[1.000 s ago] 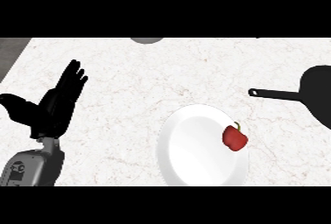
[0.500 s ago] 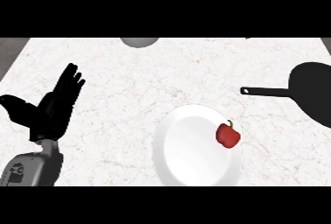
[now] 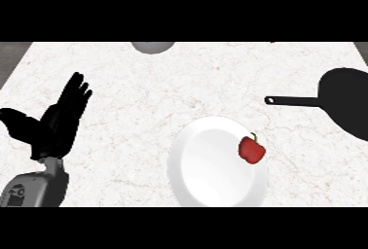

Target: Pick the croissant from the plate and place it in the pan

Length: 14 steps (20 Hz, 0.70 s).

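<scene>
The plate (image 3: 208, 175) is taken as the landmark, set on the counter (image 3: 179, 82) toward its near edge. On the plate's right part a pepper (image 3: 251, 150) is laid, with no croissant seen. The pan (image 3: 348, 104) is placed right of and behind the plate, well apart, its handle directed toward the left. The left hand (image 3: 54, 124) is found far left of the plate. A rounded object (image 3: 152, 46) is cut off at the far edge, behind the plate.

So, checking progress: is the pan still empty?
Empty: the pan shows only black, and the red item lies on the plate.
</scene>
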Tool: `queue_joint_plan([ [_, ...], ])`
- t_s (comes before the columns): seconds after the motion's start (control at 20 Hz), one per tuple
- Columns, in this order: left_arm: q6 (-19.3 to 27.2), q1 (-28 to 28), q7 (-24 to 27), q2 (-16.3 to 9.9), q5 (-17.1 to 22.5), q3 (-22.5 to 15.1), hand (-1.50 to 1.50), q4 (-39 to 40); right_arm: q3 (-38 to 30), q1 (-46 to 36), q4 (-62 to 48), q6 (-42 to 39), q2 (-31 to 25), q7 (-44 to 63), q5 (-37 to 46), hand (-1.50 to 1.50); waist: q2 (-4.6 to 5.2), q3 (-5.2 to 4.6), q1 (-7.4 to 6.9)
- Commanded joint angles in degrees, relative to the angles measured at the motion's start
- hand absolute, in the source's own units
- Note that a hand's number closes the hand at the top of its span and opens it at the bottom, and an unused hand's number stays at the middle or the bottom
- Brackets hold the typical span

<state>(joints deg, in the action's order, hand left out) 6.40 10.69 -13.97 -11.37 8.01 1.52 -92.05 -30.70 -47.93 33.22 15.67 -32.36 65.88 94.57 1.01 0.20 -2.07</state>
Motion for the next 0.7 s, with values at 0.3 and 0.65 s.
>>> queue_joint_plan([
  [0.3, -0.9, -0.1, -0.1, 0.2, 0.9, 0.3, 0.0, 0.3, -13.3, 4.8, -2.3, 16.1, 4.0, 12.3, -4.9, -1.5, 0.29, 0.15, -0.41],
  [0.65, -0.9, -0.9, 2.2, -0.1, 0.0, 1.2, 0.0, 2.0, -17.2, 6.5, -2.2, 26.4, 6.3, 3.5, -7.4, -1.5, -0.23, -0.06, 0.28],
])
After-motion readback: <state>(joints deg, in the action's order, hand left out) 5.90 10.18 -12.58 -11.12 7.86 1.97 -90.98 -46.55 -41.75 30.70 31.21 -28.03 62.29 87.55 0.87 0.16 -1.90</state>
